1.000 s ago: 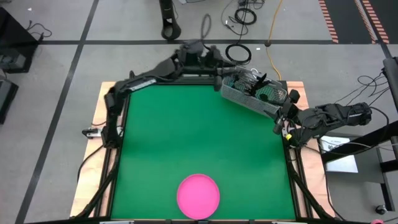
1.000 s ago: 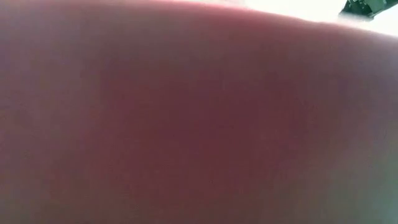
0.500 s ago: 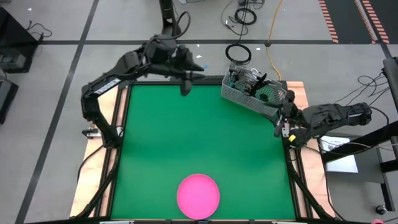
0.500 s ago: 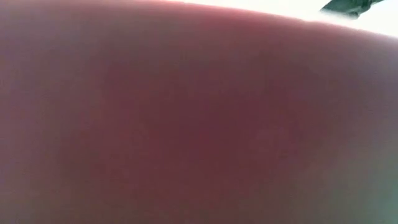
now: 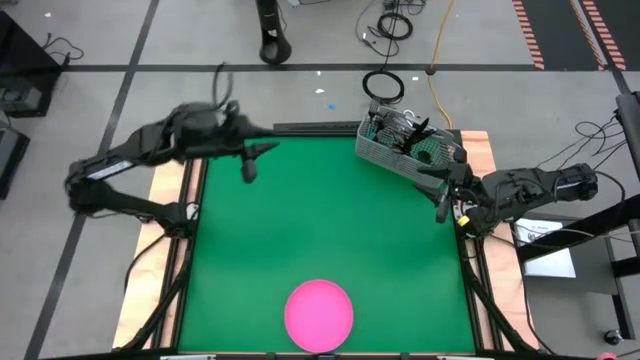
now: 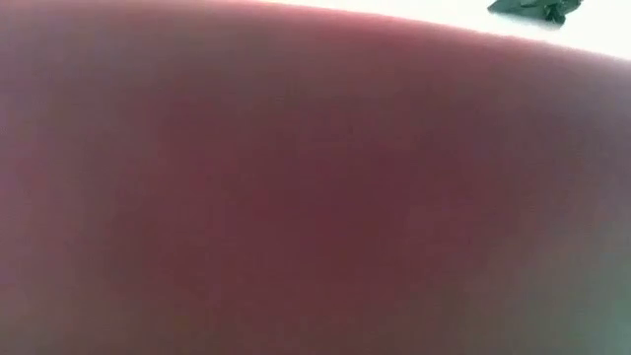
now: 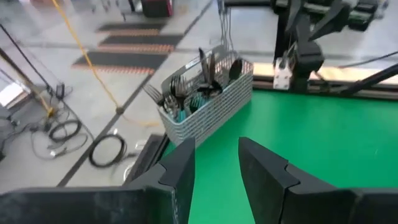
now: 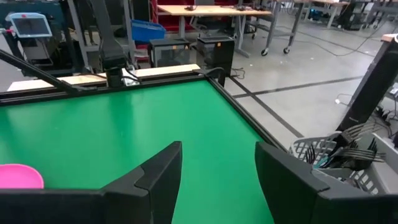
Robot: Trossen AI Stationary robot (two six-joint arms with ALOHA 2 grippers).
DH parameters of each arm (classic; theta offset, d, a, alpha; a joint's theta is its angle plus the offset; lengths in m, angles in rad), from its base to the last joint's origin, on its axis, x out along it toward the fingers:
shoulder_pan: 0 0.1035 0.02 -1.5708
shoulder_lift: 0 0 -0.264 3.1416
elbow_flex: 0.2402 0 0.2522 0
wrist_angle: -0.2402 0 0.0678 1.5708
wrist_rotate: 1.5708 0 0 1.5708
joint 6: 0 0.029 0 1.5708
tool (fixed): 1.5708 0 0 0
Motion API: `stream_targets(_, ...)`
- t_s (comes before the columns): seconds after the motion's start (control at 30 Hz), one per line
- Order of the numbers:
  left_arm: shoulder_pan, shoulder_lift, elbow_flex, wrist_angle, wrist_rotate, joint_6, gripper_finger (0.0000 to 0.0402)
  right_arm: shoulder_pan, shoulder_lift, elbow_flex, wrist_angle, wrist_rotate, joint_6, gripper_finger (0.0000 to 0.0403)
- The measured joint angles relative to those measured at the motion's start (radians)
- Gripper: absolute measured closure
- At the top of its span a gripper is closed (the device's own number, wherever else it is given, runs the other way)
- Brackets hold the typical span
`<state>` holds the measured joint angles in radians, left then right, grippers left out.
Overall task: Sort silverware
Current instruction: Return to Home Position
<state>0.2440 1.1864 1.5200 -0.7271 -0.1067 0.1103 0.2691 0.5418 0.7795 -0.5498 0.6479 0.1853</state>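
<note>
With left jaws released over the desk, I am planning a high path home, clear of the wire-mesh basket; right jaws waiting released beside it.

Bright even light, soft shadows; left arm motion-blurred; low view mostly pink blur, perhaps plate.

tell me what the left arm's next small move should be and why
Probably draw the left gripper back toward its base: it is open and empty, the silverware stands in the basket, and no utensil lies on the green mat. The right gripper waits, open, beside the basket.
</note>
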Motion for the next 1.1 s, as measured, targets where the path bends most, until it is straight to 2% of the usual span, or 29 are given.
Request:
stream_targets(0.23,-0.012,-0.322,-0.496,0.395,-0.004,-0.027,0.0277,0.0,0.012,0.0,-0.001,0.0,0.005,0.0211)
stream_targets(0.47,-0.011,-0.521,-0.812,0.609,-0.003,-0.052,0.0277,0.0,0.011,0.0,-0.058,-0.01,0.069,0.0211)
stream_targets(0.57,-0.011,-0.581,-0.912,0.688,-0.001,-0.075,0.0277,0.0,0.011,-0.002,-0.098,-0.05,0.121,0.0211)
stream_targets(0.8,-0.011,-0.723,-1.101,0.768,-0.01,-0.115,0.0277,0.001,-0.033,-0.103,-0.09,-0.052,0.202,0.0211)
stream_targets(0.87,-0.011,-0.771,-1.142,0.773,-0.017,-0.131,0.0277,0.001,-0.058,-0.158,-0.041,-0.061,0.221,0.0211)
stream_targets(1.1,-0.011,-0.931,-1.24,0.775,-0.065,-0.131,0.0277,0.0,-0.145,-0.356,0.212,-0.224,0.195,0.0211)
